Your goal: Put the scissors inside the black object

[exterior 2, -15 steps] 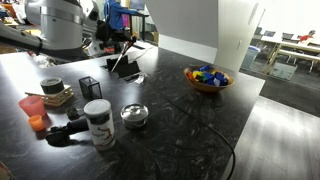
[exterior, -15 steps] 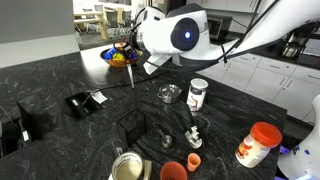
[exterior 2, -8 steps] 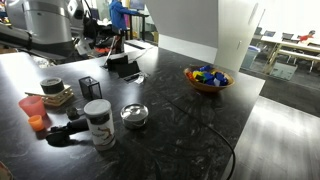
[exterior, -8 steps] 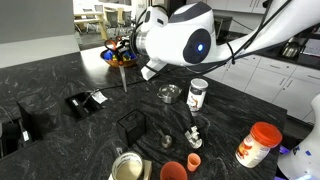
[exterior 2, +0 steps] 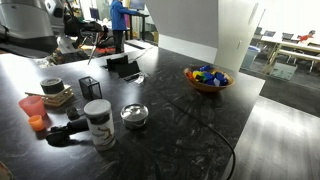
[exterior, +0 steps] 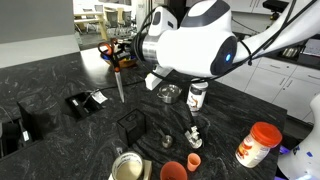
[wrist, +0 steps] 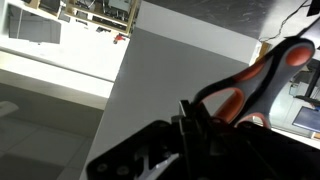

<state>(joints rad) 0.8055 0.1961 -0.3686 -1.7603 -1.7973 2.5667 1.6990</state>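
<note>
Change: your arm has swung across the surface [exterior: 50,70], carrying the scissors [exterior: 119,86] away from the bowl of coloured pieces [exterior 2: 207,78] at the back and towards the near side.
End effector: the end effector [exterior: 124,56] stays clamped on the scissors at the handle end. In the wrist view the orange-red loops [wrist: 274,72] sit right against the dark fingers [wrist: 200,130].
Scissors: they hang clear of the surface with blades pointing down, almost upright and tilted only slightly. Nothing touches them from below.
Black object: the low black box [exterior: 131,124] stands where it was, with its mouth uncovered. In an exterior view it is also visible on the surface beneath the arm [exterior 2: 90,87].
Relation: the blade tips are now nearer the box than a moment ago, but they look to be behind and to one side of it, not over its mouth. You cannot judge their height above it from these views.
Meaning for the task: the pick is done and you are mid-carry. You have yet to line up over the box, lower and let go.
Watch: the flat black item with the white label [exterior: 86,99] lies just beside your path, so don't mistake it for the target.
</note>
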